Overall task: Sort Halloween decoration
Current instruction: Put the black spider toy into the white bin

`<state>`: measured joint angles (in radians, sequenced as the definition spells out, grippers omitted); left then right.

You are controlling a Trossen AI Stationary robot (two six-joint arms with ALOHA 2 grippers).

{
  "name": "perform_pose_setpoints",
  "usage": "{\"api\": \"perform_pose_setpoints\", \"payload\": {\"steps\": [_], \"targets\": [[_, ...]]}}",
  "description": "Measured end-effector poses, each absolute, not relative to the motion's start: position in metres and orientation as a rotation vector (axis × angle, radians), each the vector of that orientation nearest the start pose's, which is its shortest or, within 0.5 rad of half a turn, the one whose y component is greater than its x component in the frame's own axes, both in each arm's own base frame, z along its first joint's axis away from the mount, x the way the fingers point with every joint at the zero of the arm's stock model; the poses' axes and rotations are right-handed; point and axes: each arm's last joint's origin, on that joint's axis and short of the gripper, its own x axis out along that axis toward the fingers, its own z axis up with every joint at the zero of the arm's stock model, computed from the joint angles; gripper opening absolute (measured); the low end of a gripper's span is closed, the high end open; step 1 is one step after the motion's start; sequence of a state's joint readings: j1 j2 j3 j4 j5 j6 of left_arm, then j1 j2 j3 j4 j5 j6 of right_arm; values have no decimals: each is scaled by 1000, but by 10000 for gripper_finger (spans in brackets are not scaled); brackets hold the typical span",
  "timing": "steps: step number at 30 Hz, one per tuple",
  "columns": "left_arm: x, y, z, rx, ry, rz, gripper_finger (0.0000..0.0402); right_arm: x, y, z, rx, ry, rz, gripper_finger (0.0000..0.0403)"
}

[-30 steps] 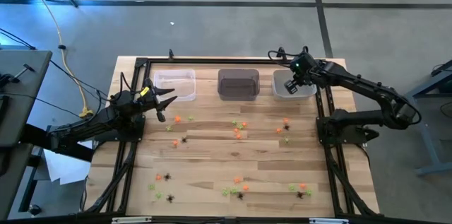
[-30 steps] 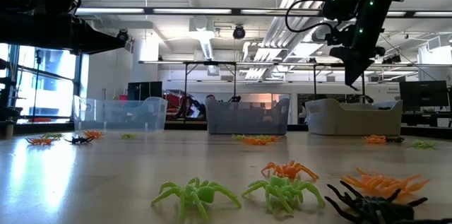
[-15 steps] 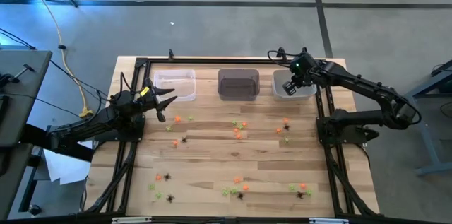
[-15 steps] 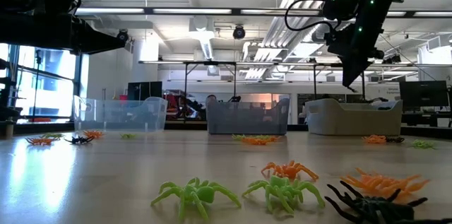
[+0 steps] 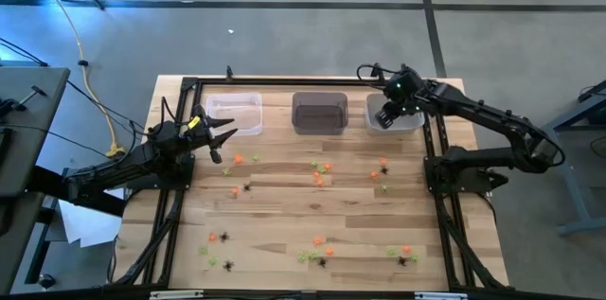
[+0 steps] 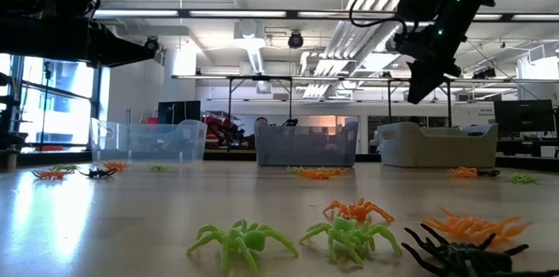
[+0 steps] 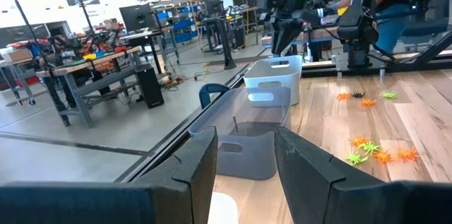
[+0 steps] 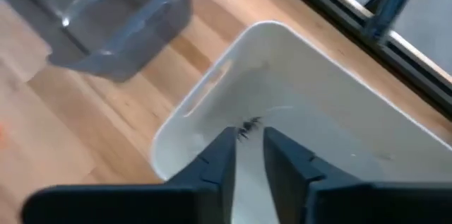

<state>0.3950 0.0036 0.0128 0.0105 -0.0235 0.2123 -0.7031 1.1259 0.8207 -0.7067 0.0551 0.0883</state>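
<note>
The right gripper (image 5: 383, 115) hangs over the white bin (image 5: 405, 122) at the bench's (image 5: 284, 220) far right corner, fingers (image 8: 215, 164) parted a little and grasping nothing; a black spider (image 8: 248, 126) shows just past their tips, inside the bin, whether lying or falling I cannot tell; the left gripper (image 5: 225, 136) waits released beside the clear bin (image 5: 234, 111); orange (image 6: 354, 211), green (image 6: 240, 239) and black trinkets (image 6: 458, 255) lie scattered across the bench; a grey bin (image 5: 319, 112) stands between the other two.

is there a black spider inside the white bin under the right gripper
Yes, the right wrist view shows a black spider lying inside the white bin, just past the tips of the right gripper.
</note>
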Motion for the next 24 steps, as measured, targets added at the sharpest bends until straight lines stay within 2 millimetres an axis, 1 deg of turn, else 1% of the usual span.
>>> {"api": "perform_pose_setpoints", "payload": {"steps": [3, 5, 8, 12, 17, 20, 24], "targets": [[89, 38, 169, 213, 25, 419, 131, 158, -136, 243, 383, 970, -774, 118], [89, 38, 168, 213, 26, 419, 131, 156, -137, 243, 367, 985, -824, 134], [89, 38, 168, 213, 25, 420, 131, 155, -137, 243, 392, 977, -877, 141], [89, 38, 169, 213, 25, 419, 131, 160, -130, 242, 463, 970, -788, 142], [89, 38, 169, 213, 25, 420, 131, 164, -113, 238, 491, 1037, -796, 142], [89, 38, 169, 213, 25, 419, 131, 167, -96, 235, 529, 1094, -789, 142], [89, 38, 169, 213, 26, 419, 131, 174, -70, 234, 530, 1119, -802, 142]]}}
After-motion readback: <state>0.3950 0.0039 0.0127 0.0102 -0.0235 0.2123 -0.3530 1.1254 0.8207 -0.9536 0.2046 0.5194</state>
